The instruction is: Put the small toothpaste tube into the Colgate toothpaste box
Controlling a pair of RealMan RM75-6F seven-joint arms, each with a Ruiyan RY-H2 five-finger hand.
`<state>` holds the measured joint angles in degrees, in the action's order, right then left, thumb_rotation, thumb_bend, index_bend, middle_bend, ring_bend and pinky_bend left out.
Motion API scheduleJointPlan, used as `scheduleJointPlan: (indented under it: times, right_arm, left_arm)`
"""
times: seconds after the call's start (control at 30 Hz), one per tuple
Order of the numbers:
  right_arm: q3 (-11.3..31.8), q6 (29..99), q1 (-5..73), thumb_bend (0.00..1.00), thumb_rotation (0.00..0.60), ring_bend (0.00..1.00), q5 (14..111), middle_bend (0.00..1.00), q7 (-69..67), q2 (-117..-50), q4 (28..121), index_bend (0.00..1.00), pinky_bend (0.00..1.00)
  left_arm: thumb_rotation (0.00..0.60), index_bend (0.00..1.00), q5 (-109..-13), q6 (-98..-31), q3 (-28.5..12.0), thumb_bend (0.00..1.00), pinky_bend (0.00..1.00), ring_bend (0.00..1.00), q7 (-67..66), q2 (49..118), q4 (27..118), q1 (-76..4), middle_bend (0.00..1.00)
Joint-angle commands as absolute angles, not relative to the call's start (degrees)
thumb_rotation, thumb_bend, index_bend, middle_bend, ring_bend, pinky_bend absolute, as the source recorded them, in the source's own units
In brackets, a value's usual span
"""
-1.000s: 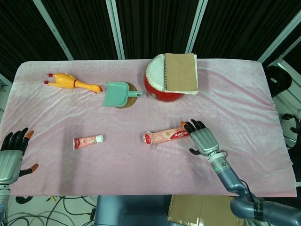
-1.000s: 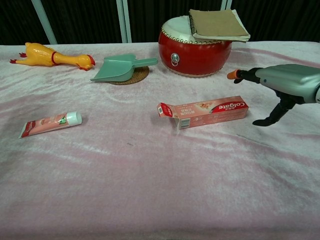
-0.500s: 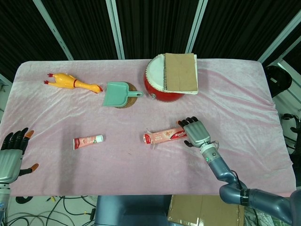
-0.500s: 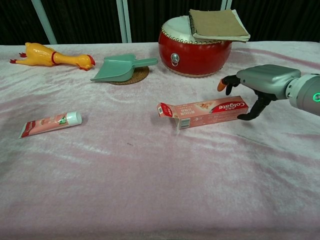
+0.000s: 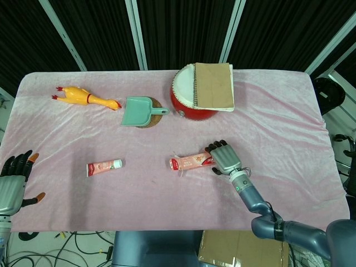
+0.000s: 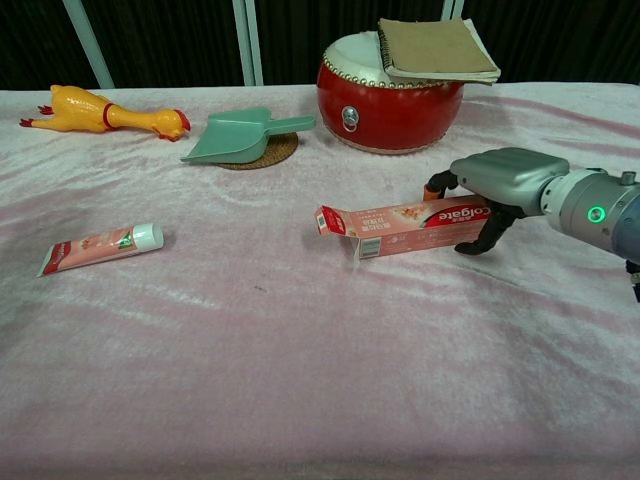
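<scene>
Your right hand has slid onto the Colgate toothpaste box mid-frame, fingers closing around it; pink tablecloth is wrinkling before dark curtains.

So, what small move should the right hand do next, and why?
Probably close the right hand on the toothpaste box to steady it. The hand sits over the box's closed end, fingers behind it and thumb in front, but a firm grip cannot be confirmed. The box lies flat with its flap open toward the small tube, which lies untouched far to the left, near the idle left hand.
</scene>
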<state>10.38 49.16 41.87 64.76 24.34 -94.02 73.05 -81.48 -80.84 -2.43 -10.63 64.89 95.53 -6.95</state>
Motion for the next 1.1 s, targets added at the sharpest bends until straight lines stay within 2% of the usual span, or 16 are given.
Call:
scheduleJointPlan:
  times: [0.03,0.4,0.57,0.67,0.97,1.1]
  right_arm:
    - [10.2,49.3,42.0,0.23,0.6,0.18,64.7,0.24,24.2,-94.3,72.7,0.32,0.18]
    - [10.0,50.6,42.1,0.25,0.6,0.23,65.3,0.29,23.8,-93.6,74.8,0.35,0.22]
    - [9.7,50.7,42.0,0.32,0.6,0.36,64.4,0.42,24.4,-93.2,75.5,0.48,0.33]
    - [9.6,50.9,41.7,0.35,0.6,0.41,63.9,0.47,24.3,-92.9,76.2,0.52,0.4]
    - [10.4,53.8,40.5,0.35,0.6,0.41,63.9,0.47,23.7,-88.8,84.0,0.53,0.41]
    - [11.3,55.0,40.1,0.35,0.6,0.41,62.0,0.47,24.9,-86.2,87.9,0.53,0.41]
  left_arm:
    - [0.6,0.0,-81.4,-80.8,-2.5,0.0,0.0,0.0,-10.6,64.9,95.5,-7.0,0.0]
    - [0.6,0.0,-81.4,-80.7,-2.3,0.0,0.0,0.0,-10.7,64.9,95.6,-7.0,0.0]
    - [0.6,0.0,-81.5,-80.8,-2.2,0.0,0.0,0.0,-10.8,64.9,95.6,-7.0,0.0]
    - [0.6,0.0,-81.4,-80.7,-2.1,0.0,0.0,0.0,-11.0,65.0,95.6,-7.0,0.0]
    - [0.6,0.0,-81.1,-79.8,-2.3,0.0,0.0,0.0,-13.6,65.0,98.5,-7.8,0.0]
    - [0.6,0.05,-78.7,-77.5,-3.6,0.04,0.04,0.0,-18.9,64.3,101.6,-9.8,0.0]
